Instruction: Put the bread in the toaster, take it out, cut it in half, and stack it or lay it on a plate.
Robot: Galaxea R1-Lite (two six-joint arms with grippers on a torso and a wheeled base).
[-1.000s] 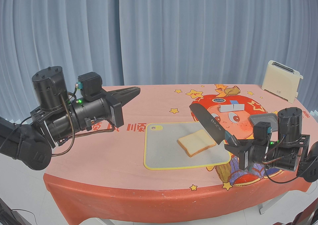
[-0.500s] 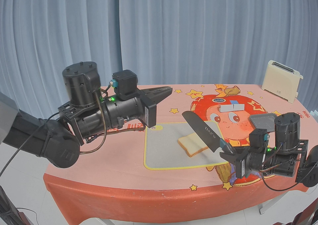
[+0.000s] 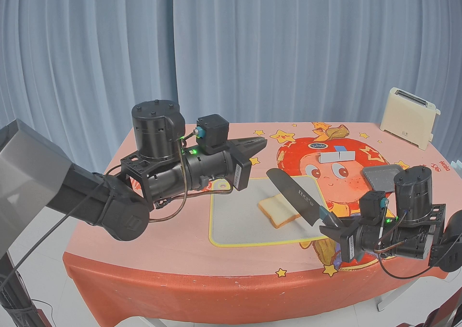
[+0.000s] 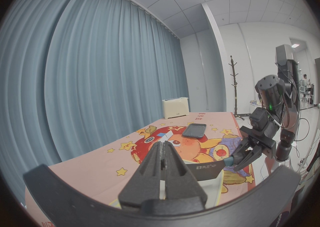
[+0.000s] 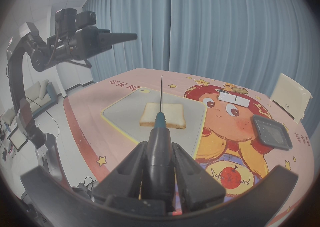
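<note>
One slice, uncut, so by my read we're at the cut step. Right gripper (image 3: 335, 225) sits just off the cutting board's near-right corner, clamped on the handle of the black-bladed kitchen knife (image 3: 296, 194).

Key geometry: the blade's long axis runs from that corner diagonally toward the board's far-left, passing over the slice. The right wrist view has it edge-on, splitting the slice about down the middle. Tip is raised; can't tell whether the heel touches the bread. Next move looks like a straight drop plus press, no re-aim needed.

The square white bread slice (image 3: 276, 211) lies flat on the grey, yellow-rimmed cutting board (image 3: 236, 222), right of the board's centre. Right arm is clearly the nearer one.

Left gripper (image 3: 260, 143) hovers high over the board's far-left corner, fingers pressed together, nothing in them, pointing across the board's far edge.

Beyond the board's right side:
- 1 dark grey square plate (image 3: 382, 176), off the far-right corner
- 2 small white blocks (image 3: 337, 155), further back
- 1 cream toaster (image 3: 408, 118), furthest, well apart from the board

Counts: 1 slice, 1 knife, 1 board.
</note>
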